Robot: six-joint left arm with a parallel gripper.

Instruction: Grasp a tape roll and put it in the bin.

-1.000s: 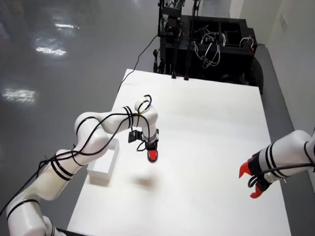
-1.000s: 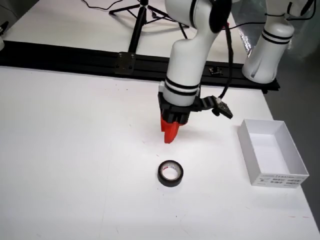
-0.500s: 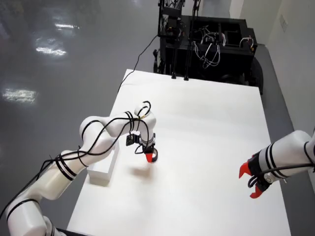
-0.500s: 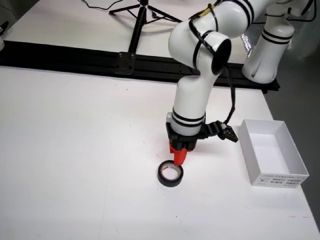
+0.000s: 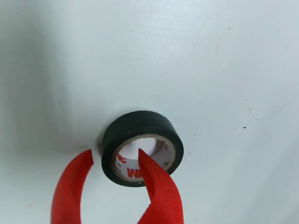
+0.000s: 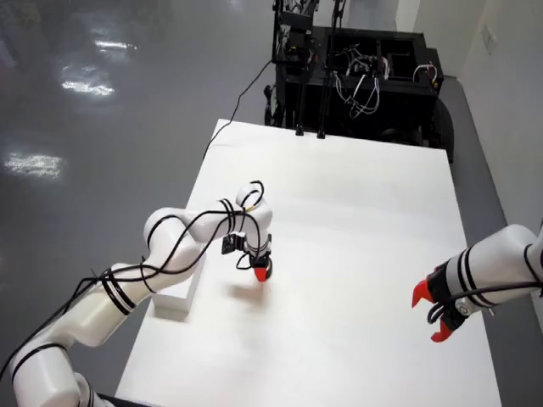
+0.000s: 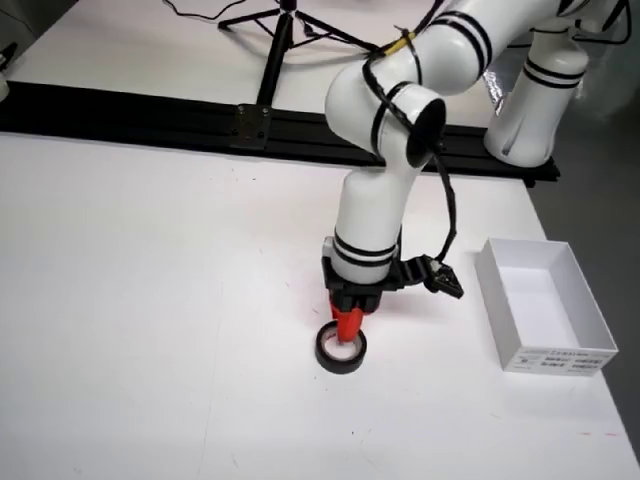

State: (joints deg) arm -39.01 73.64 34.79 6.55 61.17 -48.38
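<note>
Black tape roll (image 5: 142, 148) lies flat on the white table (image 5: 210, 70); the red gripper (image 5: 114, 158) straddles its wall, fingers apart, one inside the hole and one just outside, not clamped.

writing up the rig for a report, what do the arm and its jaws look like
The working arm is glossy white with rounded links and black bands at the joints. Black cables run loosely along it, one ending in a small black connector. A black collar sits above the gripper, whose two red fingers are curved and taper to blunt points.
</note>
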